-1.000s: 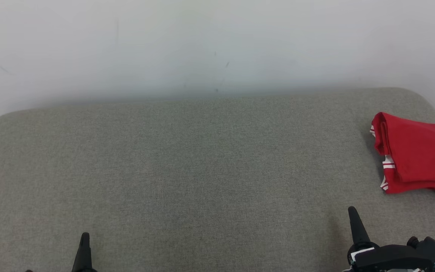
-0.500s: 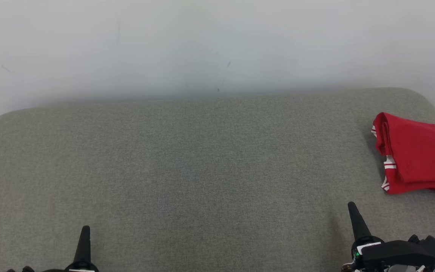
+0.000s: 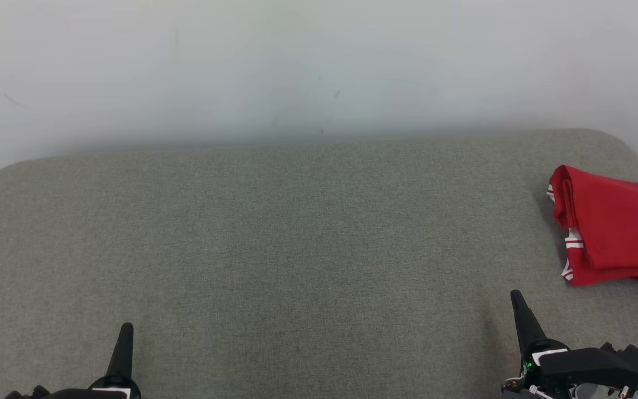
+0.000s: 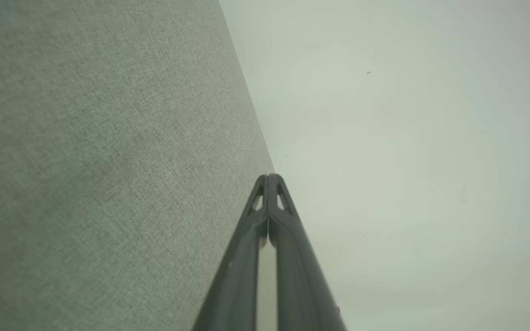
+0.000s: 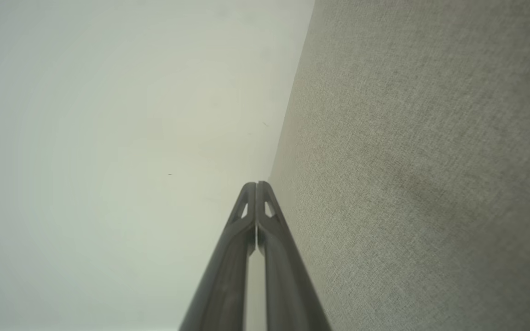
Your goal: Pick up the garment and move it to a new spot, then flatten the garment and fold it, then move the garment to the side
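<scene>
The garment [image 3: 612, 227] is red with white stripes on its trim. It lies folded in a bundle at the far right edge of the grey fabric surface [image 3: 297, 249], partly cut off by the picture's edge. My left gripper [image 3: 125, 330] stands at the lower left, shut and empty, fingers pointing toward the wall. At the lower right my right gripper [image 3: 515, 296] is shut and empty too, a short way in front of the garment and to its left. Both wrist views show the fingertips pressed together: left gripper [image 4: 268, 177], right gripper [image 5: 256, 185].
A pale wall [image 3: 319, 66] rises straight behind the grey surface. The surface has rounded far corners and a wide bare stretch between the two grippers. A pale strip shows beyond the far right corner.
Both grippers have come a little further up into the head view. The garment has not moved on the surface.
</scene>
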Robot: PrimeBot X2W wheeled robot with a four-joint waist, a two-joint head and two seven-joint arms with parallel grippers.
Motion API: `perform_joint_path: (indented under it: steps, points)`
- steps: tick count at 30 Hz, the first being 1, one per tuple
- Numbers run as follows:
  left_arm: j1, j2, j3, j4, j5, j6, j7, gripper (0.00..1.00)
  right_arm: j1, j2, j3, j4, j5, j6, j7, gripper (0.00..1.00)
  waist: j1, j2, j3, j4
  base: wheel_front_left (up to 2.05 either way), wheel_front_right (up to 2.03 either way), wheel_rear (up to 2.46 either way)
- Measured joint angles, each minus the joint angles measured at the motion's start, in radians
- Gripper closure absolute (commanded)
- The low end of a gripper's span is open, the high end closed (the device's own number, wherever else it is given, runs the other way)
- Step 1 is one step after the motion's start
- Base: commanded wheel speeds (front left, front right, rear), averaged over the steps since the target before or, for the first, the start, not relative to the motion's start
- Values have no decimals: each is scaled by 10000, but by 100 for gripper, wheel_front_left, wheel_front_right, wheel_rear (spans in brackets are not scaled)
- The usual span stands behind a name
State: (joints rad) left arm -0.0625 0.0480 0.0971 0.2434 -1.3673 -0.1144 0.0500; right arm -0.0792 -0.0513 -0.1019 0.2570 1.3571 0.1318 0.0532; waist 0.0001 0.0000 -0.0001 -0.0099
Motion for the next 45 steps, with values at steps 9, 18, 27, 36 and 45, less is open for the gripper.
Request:
perform_joint_path:
  steps: [9,18,27,36,45]
  points:
    - [-106,2,48,4,-690,-13,192,100,-70,0,-31,-31,732,0,176,100,-1,0,8,26,0,0,0]
    - [-220,4,92,8,-1327,-88,360,100,-144,-2,-69,-58,1404,0,349,100,-2,0,17,51,0,0,0]
    - [-323,6,132,12,-1937,-100,504,100,-221,-2,-94,-84,2031,0,495,100,-1,0,25,78,0,0,0]
    - [-413,8,157,15,-2428,-150,650,100,-269,-2,-121,-109,2550,0,610,100,-1,1,32,100,0,0,0]
    - [-419,10,159,15,-2431,-150,650,100,-272,-2,-123,-113,2550,0,610,100,-1,0,32,100,0,0,0]
